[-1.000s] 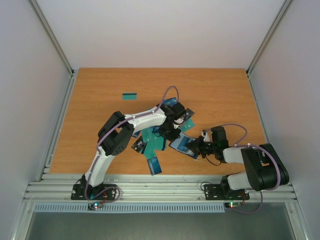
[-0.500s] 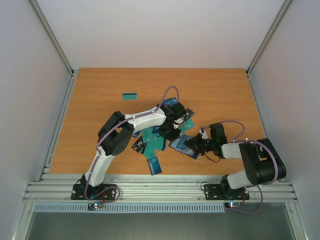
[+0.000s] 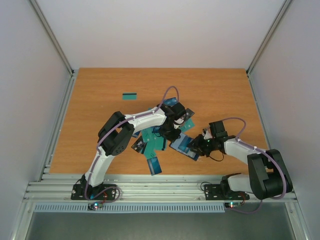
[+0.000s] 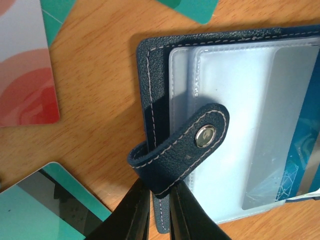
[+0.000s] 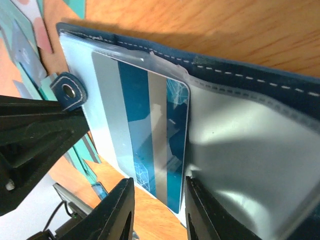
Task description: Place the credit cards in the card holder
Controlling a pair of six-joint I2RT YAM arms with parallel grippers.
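Insertion step in hand. Dark navy-blue stitched card holder (image 4: 150,100) lies open on the orange wood-grain table (image 3: 100,100), near its centre and between the two grippers, with the clear plastic sleeves (image 4: 240,90) facing up.

Left gripper (image 4: 160,212): jaws nearly closed, pinching the holder's navy edge just below the clasp tab (image 4: 190,145) with its metal snap. This pins the holder in place.

Right gripper (image 5: 159,210): at the opposite side, jaws parted with a plain gap. The near end of a blue-and-silver striped plastic card (image 5: 145,125) lies at that gap, and nothing looks clamped.

Contents: the striped card sits under the film of one sleeve, its far end tucked beneath the sleeve's lip. Its near end appears to lie over the middle of the open holder. The neighbouring sleeve shows only creased film in the right wrist view. No other card can be made out in the holder.

Loose credit cards (image 3: 152,140), mostly teal, lie heaped just beside the holder. One teal card with a dark stripe (image 3: 130,96) lies well apart, toward the far left.

Judgement: one card is nearly seated and most are outstanding. The next move likely calls for a nudge on the card's near end to seat it. The right gripper would then back clear without dragging the film, while the left grip holds firm.
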